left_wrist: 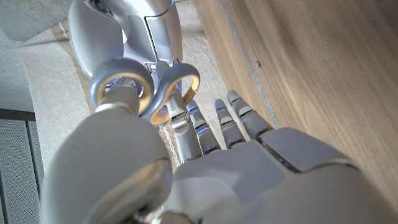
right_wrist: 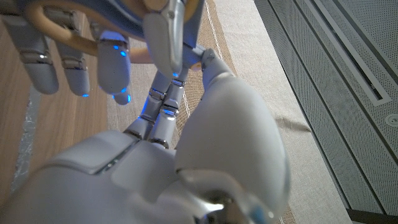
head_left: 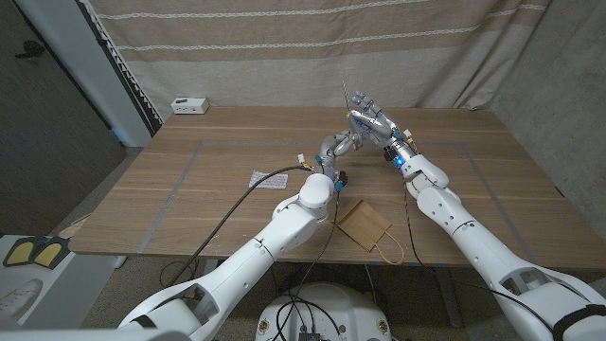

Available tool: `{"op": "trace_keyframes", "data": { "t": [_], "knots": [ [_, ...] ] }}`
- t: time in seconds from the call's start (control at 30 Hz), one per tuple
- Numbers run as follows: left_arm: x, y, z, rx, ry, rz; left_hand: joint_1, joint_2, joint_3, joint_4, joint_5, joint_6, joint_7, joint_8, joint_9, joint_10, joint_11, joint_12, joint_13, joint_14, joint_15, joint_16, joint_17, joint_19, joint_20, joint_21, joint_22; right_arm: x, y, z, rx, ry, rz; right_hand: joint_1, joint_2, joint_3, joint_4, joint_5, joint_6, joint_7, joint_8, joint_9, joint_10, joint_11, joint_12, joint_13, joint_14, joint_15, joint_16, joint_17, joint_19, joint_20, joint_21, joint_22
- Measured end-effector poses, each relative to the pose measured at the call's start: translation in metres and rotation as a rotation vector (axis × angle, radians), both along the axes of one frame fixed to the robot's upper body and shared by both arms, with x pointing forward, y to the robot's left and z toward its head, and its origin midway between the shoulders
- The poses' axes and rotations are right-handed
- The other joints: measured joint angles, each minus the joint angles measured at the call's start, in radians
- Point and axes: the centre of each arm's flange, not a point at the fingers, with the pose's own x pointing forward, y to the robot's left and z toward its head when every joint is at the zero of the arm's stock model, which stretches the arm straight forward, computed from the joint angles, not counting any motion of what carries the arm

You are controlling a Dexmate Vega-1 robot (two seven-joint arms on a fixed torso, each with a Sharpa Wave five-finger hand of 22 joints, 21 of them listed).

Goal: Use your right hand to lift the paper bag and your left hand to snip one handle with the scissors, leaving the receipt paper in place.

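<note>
Kraft paper bag (head_left: pixel 363 222) looked light and floppy, best grabbed by its handle (head_left: pixel 390 248), while left hand (head_left: pixel 361 133) gripped the scissors (left_wrist: pixel 149 93) together with the right hand (head_left: pixel 381 121).

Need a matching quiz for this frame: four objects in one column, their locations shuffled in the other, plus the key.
Things:
1. brown paper bag
2. small white receipt paper
3. grey-handled scissors
4. small white box

Places:
A. at the far left corner of the wooden table
B. raised in the air above the table
C. lying on the table at its near edge
D. lying on the table, left of the middle

Pairs: 1-C, 2-D, 3-B, 4-A
</note>
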Motion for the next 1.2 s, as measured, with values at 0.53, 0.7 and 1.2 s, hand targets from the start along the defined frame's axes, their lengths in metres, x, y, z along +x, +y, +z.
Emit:
{"op": "trace_keyframes", "data": {
  "t": [0.53, 0.7, 1.2],
  "knots": [
    [-0.0017, 0.0017, -0.0025, -0.054, -0.02, 0.022, 0.066, -0.006, 0.064, 0.004, -0.008, 0.057, -0.015, 0.147, 0.135, 0.047, 0.0, 0.0, 0.005, 0.036, 0.0, 0.0, 0.004, 0.012, 0.002, 0.008, 0.005, -0.0023, 0.0029, 0.0003, -0.006, -0.001, 0.007, 0.0, 0.0, -0.001, -0.001, 0.0, 0.005, 0.006, -0.008, 0.005, 0.0, 0.0, -0.006, -0.005, -0.002, -0.002, 0.0, 0.0, 0.0, 0.0, 0.0, -0.003],
    [-0.0023, 0.0019, -0.0033, -0.061, -0.022, 0.025, 0.071, -0.011, 0.072, 0.003, -0.008, 0.057, -0.015, 0.158, 0.151, 0.048, 0.002, 0.0, 0.005, 0.036, 0.0, 0.0, 0.005, 0.012, 0.002, 0.008, 0.005, -0.0026, 0.0026, -0.0002, -0.007, 0.002, 0.006, 0.0, 0.0, -0.001, -0.001, 0.001, 0.005, 0.006, -0.008, 0.005, 0.0, 0.0, -0.006, -0.005, -0.002, -0.002, 0.0, 0.0, 0.0, 0.0, 0.0, -0.003],
    [-0.0034, -0.0002, -0.0024, -0.072, -0.023, 0.023, 0.071, -0.011, 0.084, 0.007, -0.008, 0.054, -0.012, 0.178, 0.165, 0.048, 0.002, 0.0, 0.004, 0.036, 0.0, 0.0, 0.005, 0.012, 0.002, 0.008, 0.005, -0.0034, -0.0007, -0.001, -0.017, 0.005, -0.006, -0.027, 0.027, -0.019, 0.022, 0.013, -0.01, 0.021, -0.033, 0.014, -0.031, 0.001, -0.028, -0.002, -0.009, -0.009, -0.031, 0.0, -0.072, -0.003, -0.02, -0.006]
  ]
}}
